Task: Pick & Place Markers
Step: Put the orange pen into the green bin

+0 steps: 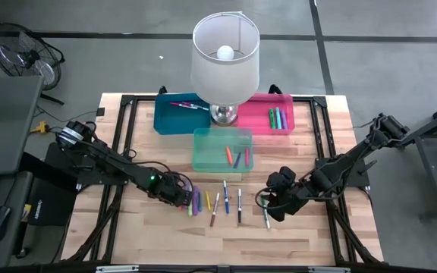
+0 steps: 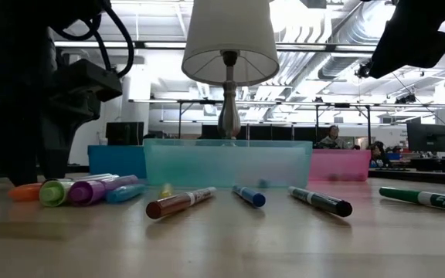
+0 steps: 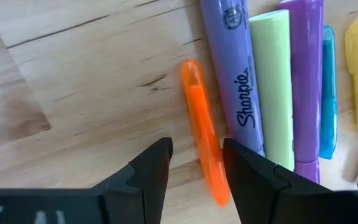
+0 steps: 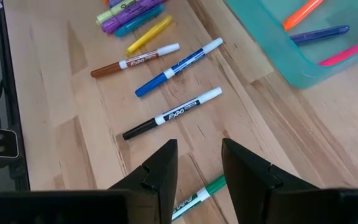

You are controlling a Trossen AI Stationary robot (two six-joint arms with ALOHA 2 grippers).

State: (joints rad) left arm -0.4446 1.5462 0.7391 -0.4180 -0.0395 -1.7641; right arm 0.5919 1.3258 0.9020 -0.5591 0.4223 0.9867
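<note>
You see matt wooden table (image 1: 317, 243), translucent plastic bins (image 1: 222, 152), glossy plastic markers (image 4: 173, 114), shiny metal lamp base (image 1: 224, 114)

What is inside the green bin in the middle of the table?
The green bin holds an orange marker, a blue marker and a pink marker. The lamp stands just behind it.
</note>
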